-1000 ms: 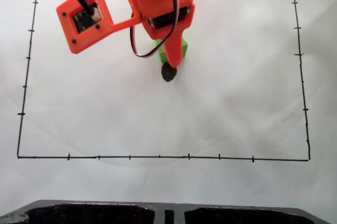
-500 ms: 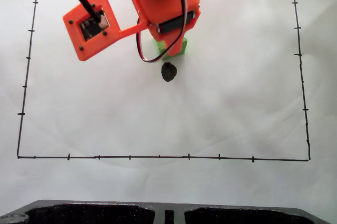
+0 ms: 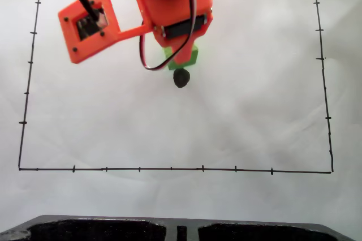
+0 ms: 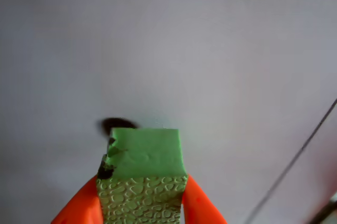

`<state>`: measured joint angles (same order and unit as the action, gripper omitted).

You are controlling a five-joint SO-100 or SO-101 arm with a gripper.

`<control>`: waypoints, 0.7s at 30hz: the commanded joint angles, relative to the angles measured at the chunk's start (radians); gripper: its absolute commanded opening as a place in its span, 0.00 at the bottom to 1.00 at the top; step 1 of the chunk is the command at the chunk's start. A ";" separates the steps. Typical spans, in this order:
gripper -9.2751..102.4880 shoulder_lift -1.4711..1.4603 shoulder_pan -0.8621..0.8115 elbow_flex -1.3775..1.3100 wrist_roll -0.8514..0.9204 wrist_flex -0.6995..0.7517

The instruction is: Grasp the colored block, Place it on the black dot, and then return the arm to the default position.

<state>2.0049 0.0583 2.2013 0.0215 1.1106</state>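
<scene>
In the wrist view the colored block (image 4: 145,155), a bright green cube with a crackle-textured side, sits between the two orange fingers of my gripper (image 4: 141,195), which is shut on it. Just beyond the cube's far edge lies the black dot (image 4: 115,124), partly hidden by the cube. In the fixed view the orange arm (image 3: 164,3) reaches in from the top. Green corners of the block (image 3: 194,55) peek out from under the gripper (image 3: 181,65). The black dot (image 3: 181,77) lies on the white paper just below the fingertip, uncovered.
A thin black border with tick marks (image 3: 169,168) frames the white paper, and one line of it crosses the wrist view (image 4: 300,155). A dark tray-like edge (image 3: 113,228) runs along the bottom of the fixed view. The arm's rectangular frame part (image 3: 87,23) sticks out to the left.
A second ago the fingertip overlapped the dot's top. The gripper then drew back toward the top with the block in it. Its frame part has swung slightly left again.
</scene>
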 commanded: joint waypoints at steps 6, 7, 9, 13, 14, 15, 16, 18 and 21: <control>0.19 -0.043 -0.008 -0.091 -0.115 -0.014; 0.19 -0.052 -0.003 -0.091 -0.126 -0.015; 0.19 -0.074 0.000 -0.091 -0.149 -0.025; 0.19 -0.135 0.003 -0.091 -0.160 -0.051; 0.19 -0.143 0.003 -0.091 -0.163 -0.060; 0.19 -0.152 0.003 -0.091 -0.163 -0.069; 0.20 -0.160 0.003 -0.091 -0.163 -0.080; 0.20 -0.173 0.009 -0.091 -0.163 -0.094; 0.20 -0.190 0.015 -0.091 -0.163 -0.110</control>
<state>1.8116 0.0614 2.1445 -0.1381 1.0124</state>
